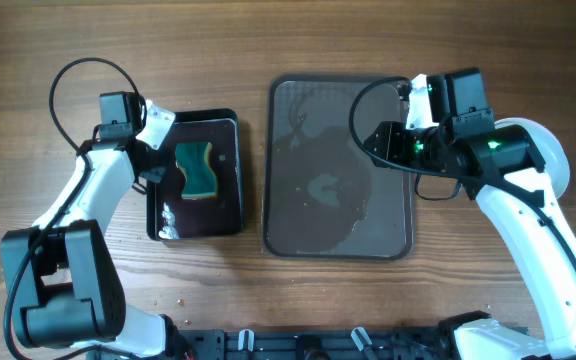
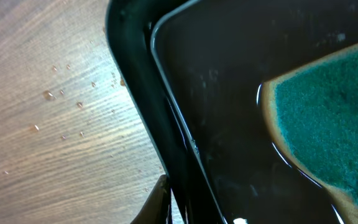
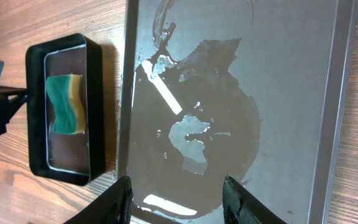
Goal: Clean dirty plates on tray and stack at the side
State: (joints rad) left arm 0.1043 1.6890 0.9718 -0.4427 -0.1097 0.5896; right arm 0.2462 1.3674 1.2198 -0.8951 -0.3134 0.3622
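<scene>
A white plate shows at the right edge of the overhead view. The grey tray (image 1: pixel 271 170) lies in the middle of the table, wet with smears and water film, and also shows in the right wrist view (image 3: pixel 291 74). My right gripper (image 1: pixel 376 140) hovers over the tray's right half, fingers partly open and empty (image 3: pixel 176 180). My left gripper (image 1: pixel 151 165) is at the left wall of a black container (image 1: pixel 238 180) that holds a green and yellow sponge (image 1: pixel 196 168). In the left wrist view one finger (image 2: pixel 166 199) presses the outside of that wall (image 2: pixel 142 93); the sponge (image 2: pixel 328 118) lies inside.
The black container (image 3: pixel 95 106) with the sponge (image 3: pixel 66 102) stands just left of the tray. Small water drops lie on the wood (image 2: pixel 48 94) beside the container. Bare wooden table surrounds both.
</scene>
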